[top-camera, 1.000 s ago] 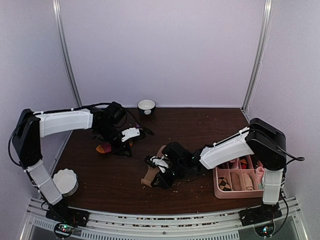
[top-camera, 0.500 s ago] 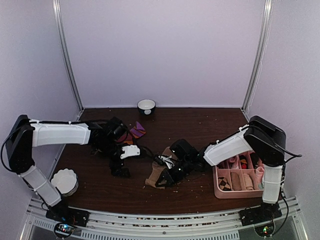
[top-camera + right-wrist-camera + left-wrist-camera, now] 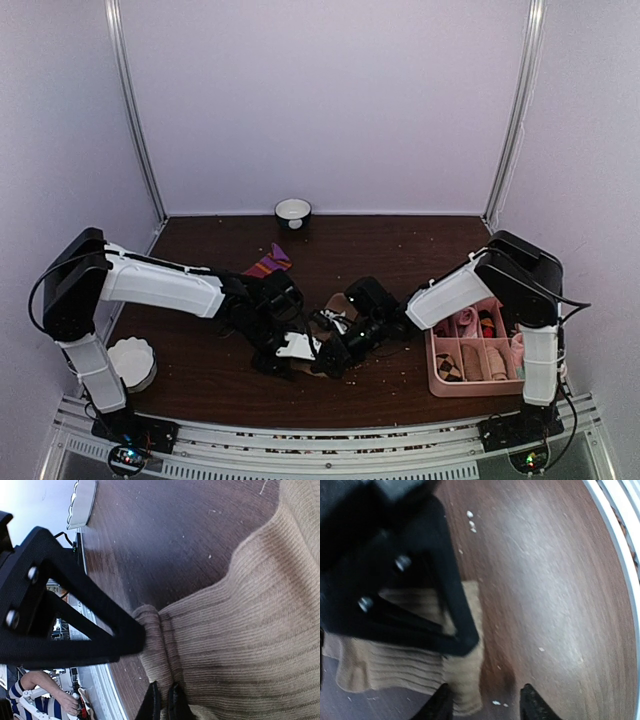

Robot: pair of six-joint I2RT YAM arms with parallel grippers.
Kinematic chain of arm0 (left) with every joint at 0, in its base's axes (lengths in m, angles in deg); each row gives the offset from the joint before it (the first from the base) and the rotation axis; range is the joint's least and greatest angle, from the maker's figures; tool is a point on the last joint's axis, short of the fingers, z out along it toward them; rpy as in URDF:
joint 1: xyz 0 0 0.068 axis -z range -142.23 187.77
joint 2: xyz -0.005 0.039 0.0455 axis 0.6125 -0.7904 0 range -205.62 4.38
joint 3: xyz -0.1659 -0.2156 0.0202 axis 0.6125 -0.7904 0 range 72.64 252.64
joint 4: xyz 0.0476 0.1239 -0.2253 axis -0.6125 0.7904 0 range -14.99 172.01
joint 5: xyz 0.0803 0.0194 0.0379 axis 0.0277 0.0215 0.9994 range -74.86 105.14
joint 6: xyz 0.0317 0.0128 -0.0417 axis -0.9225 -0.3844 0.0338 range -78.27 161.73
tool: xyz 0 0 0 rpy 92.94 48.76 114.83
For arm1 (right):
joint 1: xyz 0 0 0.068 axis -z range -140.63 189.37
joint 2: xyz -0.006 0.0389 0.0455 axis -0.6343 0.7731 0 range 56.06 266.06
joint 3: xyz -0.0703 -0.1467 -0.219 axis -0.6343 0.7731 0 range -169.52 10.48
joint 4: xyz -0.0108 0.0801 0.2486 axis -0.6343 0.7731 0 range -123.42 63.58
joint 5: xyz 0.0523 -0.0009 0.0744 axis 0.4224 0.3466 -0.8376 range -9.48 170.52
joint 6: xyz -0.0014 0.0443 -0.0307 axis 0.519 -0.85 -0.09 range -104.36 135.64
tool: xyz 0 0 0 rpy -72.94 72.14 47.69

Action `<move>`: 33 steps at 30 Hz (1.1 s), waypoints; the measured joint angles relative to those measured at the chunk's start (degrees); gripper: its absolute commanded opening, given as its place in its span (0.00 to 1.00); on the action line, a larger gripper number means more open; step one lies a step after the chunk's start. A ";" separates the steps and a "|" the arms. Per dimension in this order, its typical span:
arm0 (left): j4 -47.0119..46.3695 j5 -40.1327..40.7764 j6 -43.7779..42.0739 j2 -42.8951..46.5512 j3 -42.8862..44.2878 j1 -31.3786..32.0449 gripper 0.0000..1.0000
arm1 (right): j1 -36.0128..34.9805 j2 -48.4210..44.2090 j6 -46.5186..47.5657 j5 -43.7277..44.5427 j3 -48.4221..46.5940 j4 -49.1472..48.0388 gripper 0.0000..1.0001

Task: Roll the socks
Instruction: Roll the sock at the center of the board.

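Observation:
The tan sock (image 3: 250, 630) lies ribbed and folded on the dark table, mostly hidden under both grippers in the top view (image 3: 339, 301). My right gripper (image 3: 164, 702) is shut, pinching a rolled fold at the sock's end; from above it sits at centre front (image 3: 337, 350). My left gripper (image 3: 486, 705) is open, its fingertips straddling the sock's corner (image 3: 465, 690), right against the right gripper's black fingers (image 3: 455, 605). From above, the left gripper (image 3: 293, 349) is tip to tip with the right. The purple sock with orange stripes lies alone behind the left arm.
A pink divided tray (image 3: 441, 386) holding small rolled socks stands at the front right. There is a white fluted dish (image 3: 131, 363) at the front left and a small white bowl (image 3: 293, 211) at the back wall. Crumbs dot the table.
The left arm let go of the purple sock at the back left and swung to the centre front, next to the right gripper. The right gripper kept its hold on the tan sock.

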 measured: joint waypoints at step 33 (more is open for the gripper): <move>4.66 -7.34 1.99 -10.80 11.28 -2.51 0.00 | 1.44 -7.56 6.29 9.49 4.79 1.33 0.32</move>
